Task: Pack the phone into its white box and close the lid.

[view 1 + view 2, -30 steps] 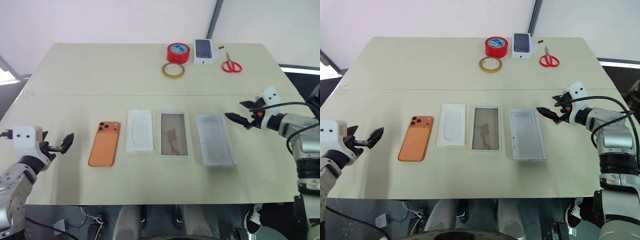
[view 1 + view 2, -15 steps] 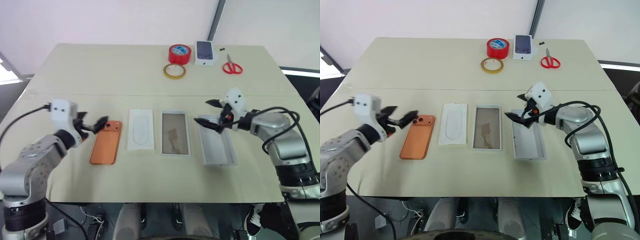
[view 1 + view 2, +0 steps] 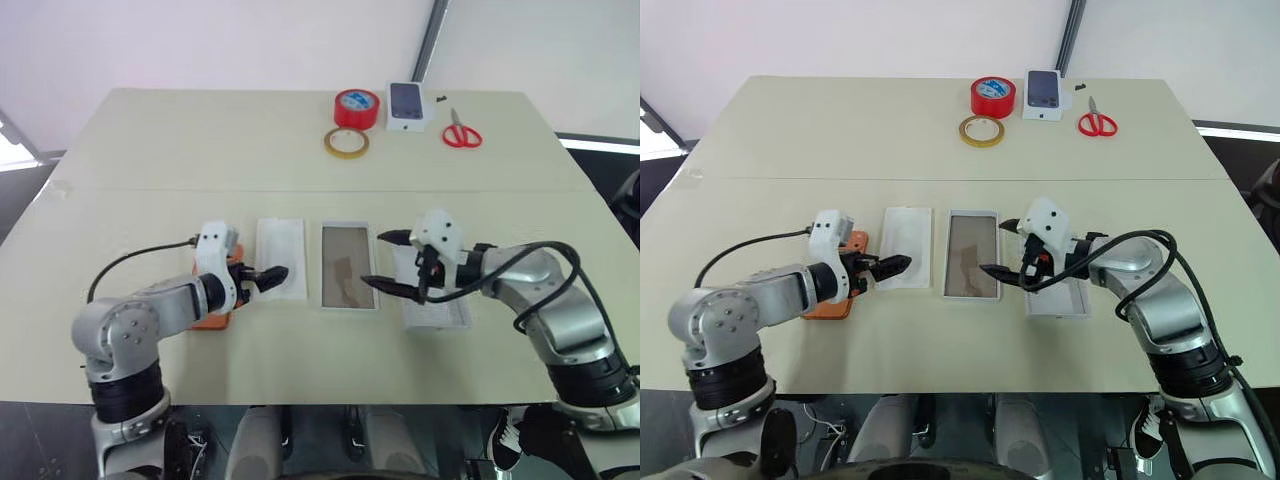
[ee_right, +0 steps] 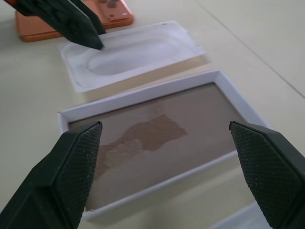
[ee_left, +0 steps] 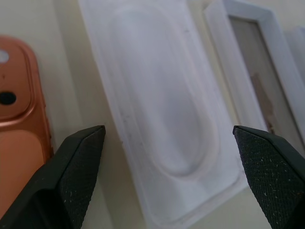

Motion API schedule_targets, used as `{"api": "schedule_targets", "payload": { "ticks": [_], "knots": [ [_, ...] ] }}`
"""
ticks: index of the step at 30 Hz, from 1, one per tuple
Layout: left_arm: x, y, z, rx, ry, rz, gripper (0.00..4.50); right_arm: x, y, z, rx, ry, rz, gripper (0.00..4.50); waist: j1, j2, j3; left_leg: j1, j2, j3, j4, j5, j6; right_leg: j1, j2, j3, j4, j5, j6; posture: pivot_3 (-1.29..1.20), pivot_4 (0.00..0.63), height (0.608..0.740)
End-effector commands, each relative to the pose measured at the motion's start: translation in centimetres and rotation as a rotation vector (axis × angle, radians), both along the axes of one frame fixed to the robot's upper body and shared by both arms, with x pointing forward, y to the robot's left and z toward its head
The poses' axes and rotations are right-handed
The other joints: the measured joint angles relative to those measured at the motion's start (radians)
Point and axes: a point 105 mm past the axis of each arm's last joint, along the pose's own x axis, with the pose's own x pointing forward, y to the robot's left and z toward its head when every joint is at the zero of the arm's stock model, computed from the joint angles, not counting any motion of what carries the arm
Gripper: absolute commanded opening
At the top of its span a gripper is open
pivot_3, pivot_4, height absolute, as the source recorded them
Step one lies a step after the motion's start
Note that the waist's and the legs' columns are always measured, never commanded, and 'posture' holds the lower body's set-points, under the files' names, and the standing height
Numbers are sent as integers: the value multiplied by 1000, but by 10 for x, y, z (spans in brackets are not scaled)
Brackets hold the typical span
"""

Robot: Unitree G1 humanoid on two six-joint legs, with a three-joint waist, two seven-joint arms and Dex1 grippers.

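The orange phone (image 5: 19, 143) lies camera side up at the left of the row, mostly hidden under my left arm in the head views. Beside it is a flat white insert card (image 3: 282, 262), then the white box (image 3: 350, 280) with its brownish inner face up, then the lid (image 3: 440, 312) lying inside up. My left gripper (image 3: 272, 274) is open, low over the insert card's left edge, holding nothing. My right gripper (image 3: 378, 260) is open over the box's right rim, with its arm across the lid. In the right wrist view the box (image 4: 143, 98) lies between my open fingers.
At the table's far side are a red tape roll (image 3: 357, 105), a yellow tape ring (image 3: 346, 142), a small white box picturing a dark phone (image 3: 406, 104) and red scissors (image 3: 461, 131). The table's front edge runs just below the row.
Both arms swung inward. My left gripper went from left of the phone to over the insert card. My right gripper went from the lid's far end to the box's right rim.
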Motion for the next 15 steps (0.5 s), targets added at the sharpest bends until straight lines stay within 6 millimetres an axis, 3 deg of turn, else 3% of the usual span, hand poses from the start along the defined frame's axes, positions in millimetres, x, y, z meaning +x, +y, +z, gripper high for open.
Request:
{"api": "schedule_targets", "payload": {
  "ticks": [1, 4, 6, 8, 13, 14, 15],
  "knots": [
    [4, -3, -6, -25, 58, 17, 4500, -8, 7, 8, -27, -40, 63, 4453, 4, 0, 0, 0, 0, 0, 0, 0, 0, 0, 0, 0, 0, 0, 0, 0, 150, 740],
    [9, -7, -10, -59, 87, 30, 4500, -14, 9, 5, -57, -38, 96, 4453, 15, 0, 0, 1, -1, -1, 0, 0, 0, 2, 0, 0, -1, 0, 0, 0, 150, 740],
    [14, -8, -6, -116, 84, 49, 3983, -18, 9, 2, -78, -30, 114, 4500, 22, 0, -1, 2, -1, -1, 0, 0, 0, 3, -1, 0, -1, 0, 0, 0, 150, 740],
    [16, -9, -2, -155, 83, 54, 3158, -24, 9, -3, -111, -18, 137, 4500, 24, 0, -1, 2, -1, -1, 1, 0, 0, 3, -1, 0, -1, 0, 0, 0, 150, 740],
    [17, -9, -1, -163, 86, 46, 407, -33, 14, -12, -153, 9, 174, 4500, 22, -1, 0, 1, -1, -1, 1, 0, 0, 3, -2, 0, -2, -1, 0, 0, 150, 740],
    [17, -10, 0, -168, 84, 43, 35, -34, 15, -14, -163, 10, 180, 4500, 22, -2, 0, 1, -1, -1, 1, 0, 0, 3, -2, 0, -1, -1, 0, 0, 150, 740],
    [17, -11, 1, -172, 81, 40, 35, -35, 16, -17, -177, 13, 186, 4500, 22, -1, 0, 1, -1, -1, 1, 0, 0, 3, -2, 0, -1, -1, 0, 0, 150, 740]
  ]
}}
